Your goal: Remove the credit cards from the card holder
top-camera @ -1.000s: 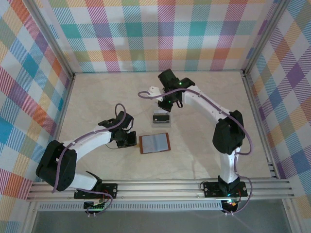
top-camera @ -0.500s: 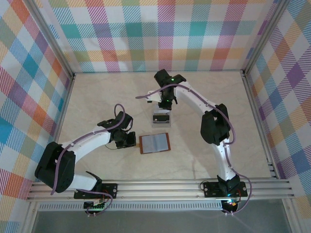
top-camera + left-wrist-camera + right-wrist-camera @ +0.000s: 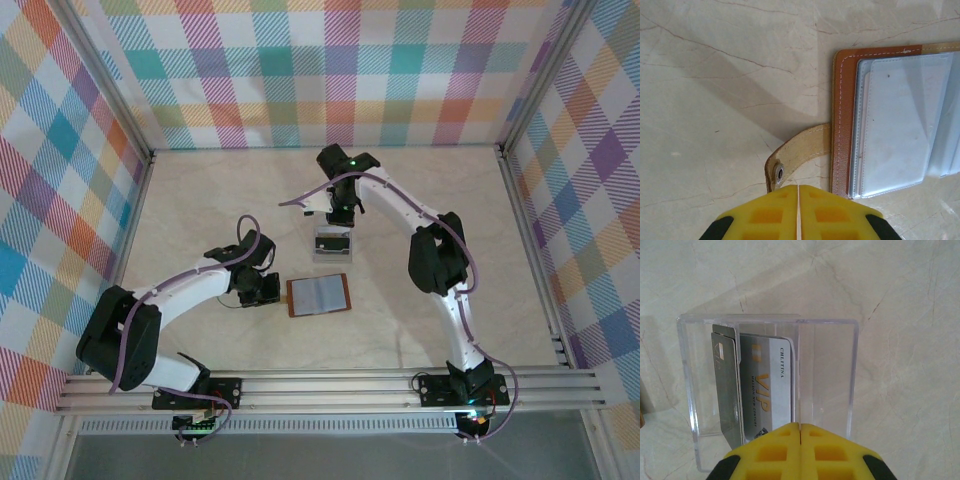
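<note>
The open card holder point(image 3: 318, 296) is laid just beside the left fingers point(image 3: 770, 215), snap tab point(image 3: 800, 147) toward them. The right fingers point(image 3: 772, 455) are farther off. Both pairs are pressed together.

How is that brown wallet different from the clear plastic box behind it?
The card holder is brown stitched leather, lying open and flat; the clear tray is see-through plastic with raised walls. The card holder has a snap strap; the clear tray has none. The clear tray shows credit cards inside; whether the card holder's sleeves hold any is unclear. Both rest on the pale table.
</note>
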`<control>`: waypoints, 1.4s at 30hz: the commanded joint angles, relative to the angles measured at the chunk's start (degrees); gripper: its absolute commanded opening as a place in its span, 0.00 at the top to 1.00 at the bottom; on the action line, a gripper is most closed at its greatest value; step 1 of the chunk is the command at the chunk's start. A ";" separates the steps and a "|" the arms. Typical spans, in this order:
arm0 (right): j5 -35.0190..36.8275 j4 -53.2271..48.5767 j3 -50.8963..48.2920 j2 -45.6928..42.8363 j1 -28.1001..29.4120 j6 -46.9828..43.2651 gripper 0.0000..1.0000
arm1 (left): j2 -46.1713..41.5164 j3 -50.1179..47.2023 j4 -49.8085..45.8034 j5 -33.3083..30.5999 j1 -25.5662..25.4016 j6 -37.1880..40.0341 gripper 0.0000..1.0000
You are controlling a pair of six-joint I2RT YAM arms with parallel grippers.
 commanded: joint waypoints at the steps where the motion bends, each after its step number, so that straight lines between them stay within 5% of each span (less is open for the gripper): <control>1: -0.47 0.50 1.42 1.10 -0.18 -2.03 0.87 | 1.20 2.16 -1.34 0.18 0.70 0.00 0.90; 12: 5.59 16.02 -3.08 -2.22 -0.38 -0.57 0.77 | 1.85 2.67 -1.20 0.05 0.69 0.17 0.90; 17: 1.48 11.56 -3.15 -3.55 -0.38 1.33 0.75 | 1.78 2.53 -1.08 -0.06 0.69 0.11 0.90; 23: -2.15 10.85 -9.66 -8.64 -0.38 3.15 0.60 | 2.26 3.12 -0.80 0.35 0.70 0.29 0.90; 42: 1.63 15.29 -14.41 -6.37 -0.38 3.60 0.51 | 2.55 2.92 -0.75 0.48 0.69 0.31 0.90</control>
